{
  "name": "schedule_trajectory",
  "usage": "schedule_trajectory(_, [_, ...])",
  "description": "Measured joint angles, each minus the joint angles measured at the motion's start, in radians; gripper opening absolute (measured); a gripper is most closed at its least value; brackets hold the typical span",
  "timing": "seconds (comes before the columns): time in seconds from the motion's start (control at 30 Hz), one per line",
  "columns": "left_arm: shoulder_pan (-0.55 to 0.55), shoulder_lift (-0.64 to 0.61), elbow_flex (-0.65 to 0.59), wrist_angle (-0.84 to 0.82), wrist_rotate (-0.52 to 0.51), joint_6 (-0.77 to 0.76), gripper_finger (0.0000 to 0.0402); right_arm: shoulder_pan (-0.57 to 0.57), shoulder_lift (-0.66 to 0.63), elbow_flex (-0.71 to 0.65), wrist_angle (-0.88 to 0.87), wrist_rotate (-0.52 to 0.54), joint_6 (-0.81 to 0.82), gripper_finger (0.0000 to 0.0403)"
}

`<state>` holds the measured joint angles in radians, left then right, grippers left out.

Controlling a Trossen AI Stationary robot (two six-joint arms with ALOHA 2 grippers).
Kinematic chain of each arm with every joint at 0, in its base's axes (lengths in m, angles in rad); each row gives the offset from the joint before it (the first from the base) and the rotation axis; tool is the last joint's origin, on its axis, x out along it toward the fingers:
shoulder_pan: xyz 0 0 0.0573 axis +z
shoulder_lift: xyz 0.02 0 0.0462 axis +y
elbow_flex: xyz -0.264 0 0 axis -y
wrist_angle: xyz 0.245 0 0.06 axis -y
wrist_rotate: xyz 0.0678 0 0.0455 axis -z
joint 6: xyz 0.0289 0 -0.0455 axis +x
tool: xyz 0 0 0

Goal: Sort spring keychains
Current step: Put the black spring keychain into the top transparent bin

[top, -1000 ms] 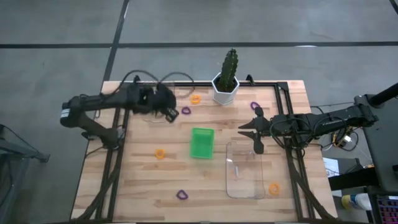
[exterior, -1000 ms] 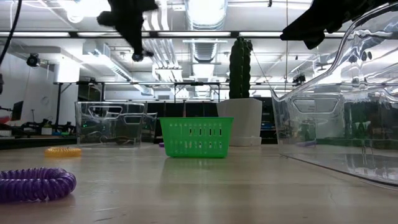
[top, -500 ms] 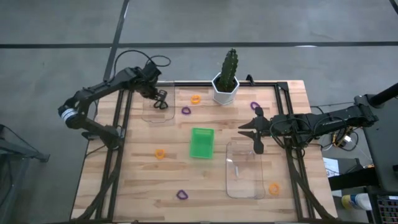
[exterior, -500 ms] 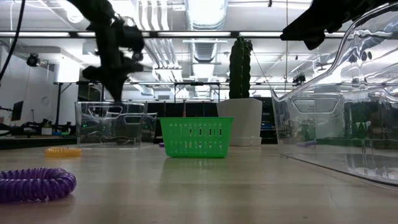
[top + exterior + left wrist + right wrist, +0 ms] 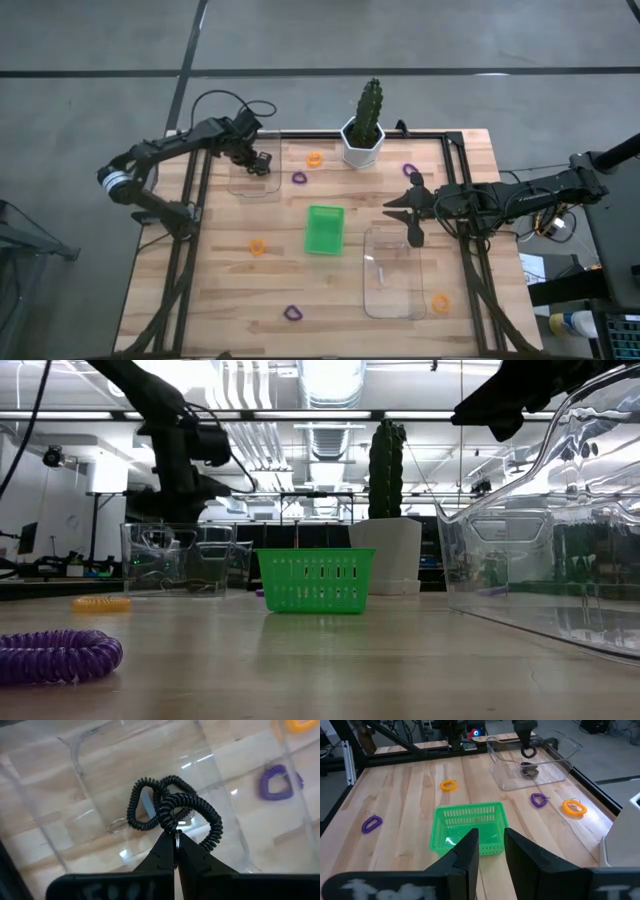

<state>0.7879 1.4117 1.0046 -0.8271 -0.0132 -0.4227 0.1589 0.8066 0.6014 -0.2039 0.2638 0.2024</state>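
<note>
A: Left gripper (image 5: 174, 836) is down inside the far-left clear tray (image 5: 252, 185), fingers pinched together on a black spring keychain (image 5: 172, 810). The coil dangles from the tips, with a small metal ring (image 5: 118, 825) lying on the tray floor beside it.

B: Right side?

A: Right gripper (image 5: 488, 840) hangs over the near-right clear tray (image 5: 393, 275), fingers apart with a narrow gap and nothing between them.

B: Rest of the keychains?

A: Two more black ones in the left tray, the others loose on the wooden table (image 5: 220, 290). Purple one (image 5: 299, 178) and orange one (image 5: 315, 159) just beside the left tray. Another purple (image 5: 410, 170) near the potted cactus (image 5: 364, 125). Orange (image 5: 258, 246) left of the green basket (image 5: 323, 229), purple (image 5: 292, 313) at the near edge, orange (image 5: 440, 302) right of the near-right tray.
</note>
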Motion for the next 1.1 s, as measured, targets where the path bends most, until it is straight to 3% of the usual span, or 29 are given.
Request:
schedule_trajectory(0.4, [-0.004, 0.161, 0.0, 0.103, 0.005, -0.016, 0.0001, 0.0, 0.0, 0.0, 0.0, 0.0, 0.0, 0.0086])
schedule_trajectory(0.67, [-0.003, 0.176, 0.0, 0.137, 0.005, -0.016, 0.0026, 0.0, 0.0, 0.0, 0.0, 0.0, 0.0, 0.0086])
schedule_trajectory(1.1, [-0.003, 0.183, -0.011, 0.139, -0.031, 0.001, 0.0032, 0.0, 0.0, 0.0, 0.0, -0.001, 0.0, 0.0086])
